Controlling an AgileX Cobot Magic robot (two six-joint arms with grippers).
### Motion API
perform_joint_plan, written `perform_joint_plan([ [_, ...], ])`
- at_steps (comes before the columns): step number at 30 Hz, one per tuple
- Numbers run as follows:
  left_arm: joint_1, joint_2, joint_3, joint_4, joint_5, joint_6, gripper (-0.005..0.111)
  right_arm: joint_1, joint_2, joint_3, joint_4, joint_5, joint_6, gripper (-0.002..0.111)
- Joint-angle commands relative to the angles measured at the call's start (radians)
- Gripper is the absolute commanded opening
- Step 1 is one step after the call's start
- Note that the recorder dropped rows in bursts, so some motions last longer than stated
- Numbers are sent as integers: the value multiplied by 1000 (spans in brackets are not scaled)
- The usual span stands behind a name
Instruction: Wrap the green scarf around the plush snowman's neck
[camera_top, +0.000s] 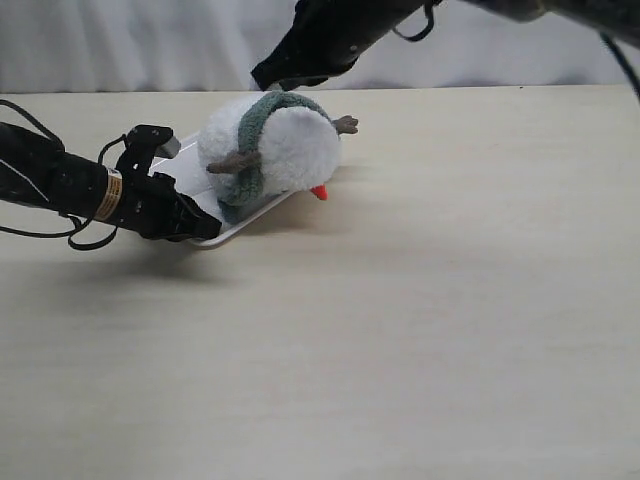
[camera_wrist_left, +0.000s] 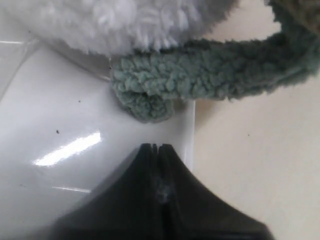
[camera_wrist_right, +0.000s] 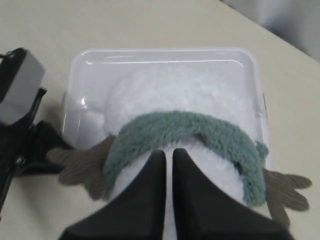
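Note:
The plush snowman (camera_top: 293, 150) lies face down, its body in a white tray (camera_top: 240, 226) and its orange nose over the table. The green scarf (camera_top: 257, 122) loops over the snowman's neck (camera_top: 262, 150), and one end hangs down to the tray. My left gripper (camera_top: 205, 228) rests shut and empty on the tray's near edge. In the left wrist view the left gripper (camera_wrist_left: 156, 146) is just short of the folded scarf end (camera_wrist_left: 147, 97). My right gripper (camera_top: 266, 80) hovers above the snowman. From the wrist, that gripper (camera_wrist_right: 168, 151) is shut, empty, just over the scarf (camera_wrist_right: 185, 127).
Brown twig arms (camera_wrist_right: 75, 167) (camera_wrist_right: 286, 187) stick out on both sides of the snowman (camera_wrist_right: 175, 90). The tray rim (camera_wrist_right: 165, 51) frames the snowman's body. Pale wooden tabletop (camera_top: 400, 330) spreads in front and to the right, with a white curtain (camera_top: 120, 40) behind.

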Motion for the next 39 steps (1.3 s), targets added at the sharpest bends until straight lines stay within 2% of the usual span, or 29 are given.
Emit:
perform_joint_plan([
  [1,-2,16,14,38,51,-2,0,-9,-90,36,-48,187,16,20],
  [7,-2,16,14,38,47,-2,0,-5,-118,187,-69,165,60,49],
  [11,-2,16,14,38,29,-2,0,-5,-111,264,-140,7,86,52],
  [15,-2,16,14,38,25,0,0,-1,-88,281,-119,-89,49,52],
  [17,-2,16,14,38,28,0,0,6,-68,281,-128,-123,39,59],
  [21,-2,16,14,38,28,0,0,11,-35,281,-122,-155,13,82],
  [27,-2,16,5,38,3,0,0,17,-2,278,-120,-202,13,83],
  [29,-2,16,5,38,1,0,0,17,4,278,-120,-241,47,80],
  [31,-2,16,5,38,1,0,0,17,6,278,-120,-266,56,73],
  [34,-2,16,5,38,1,0,0,17,6,278,-120,-300,48,50],
  [38,-2,16,5,38,1,0,0,19,6,278,-120,-336,-7,7],
  [39,-2,16,5,38,1,0,0,19,6,276,-118,-351,-9,4],
])
